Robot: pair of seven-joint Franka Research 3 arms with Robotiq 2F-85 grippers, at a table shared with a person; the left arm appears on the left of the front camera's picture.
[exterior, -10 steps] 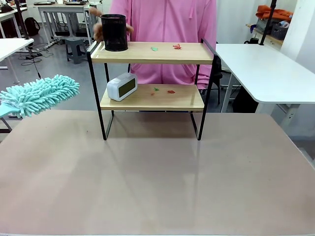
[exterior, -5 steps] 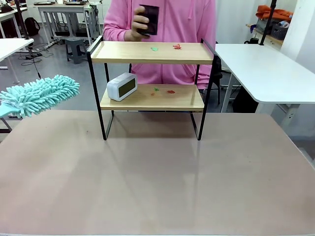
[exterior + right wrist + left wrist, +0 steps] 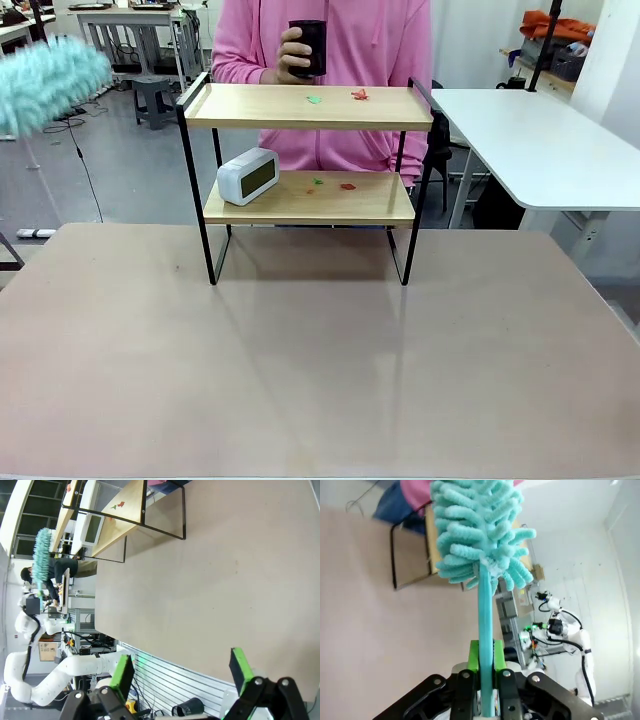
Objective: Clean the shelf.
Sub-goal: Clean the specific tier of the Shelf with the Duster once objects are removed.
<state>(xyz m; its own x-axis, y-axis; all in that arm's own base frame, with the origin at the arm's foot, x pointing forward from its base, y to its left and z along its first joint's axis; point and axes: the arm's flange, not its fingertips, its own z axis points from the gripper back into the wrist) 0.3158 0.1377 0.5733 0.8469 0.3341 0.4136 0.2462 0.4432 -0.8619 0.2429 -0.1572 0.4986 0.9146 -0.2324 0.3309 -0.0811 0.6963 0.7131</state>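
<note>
We are seeing two changes. The bigger one: our left pincer (image 3: 487, 666), staying clamped tight on the teal handle (image 3: 485, 610) of the duster (image 3: 45, 72), is swinging the fluffy head up from low beside the worktop (image 3: 320, 380) to well above it. The shelf (image 3: 262, 106) is now lying ahead of and below that pincer, past the duster head and apart from it. The smaller one: the person's hand (image 3: 290, 50) is lifting the black cup (image 3: 310, 45) off the top board and holding it clear above the shelf, on the far side from our pincer. We are reading this as the top board being freed for a sweep, with the duster being brought up to its height. No wiping is under way yet, and the scraps are all lying where they were. Our right pincer (image 3: 182, 669) is hanging with its jaws wide apart and nothing between them, over bare worktop, with the shelf well apart from it at the far end. Counting, largest first, we are seeing one worktop, one shelf with two boards, one duster, one white clock (image 3: 248, 176) sitting on the lower board at the end nearer our left pincer, and one cup. We are also making out four paper scraps (image 3: 359, 95) plainly, a green and a red on each board; a possible fifth speck on the lower board is too small to tell.
</note>
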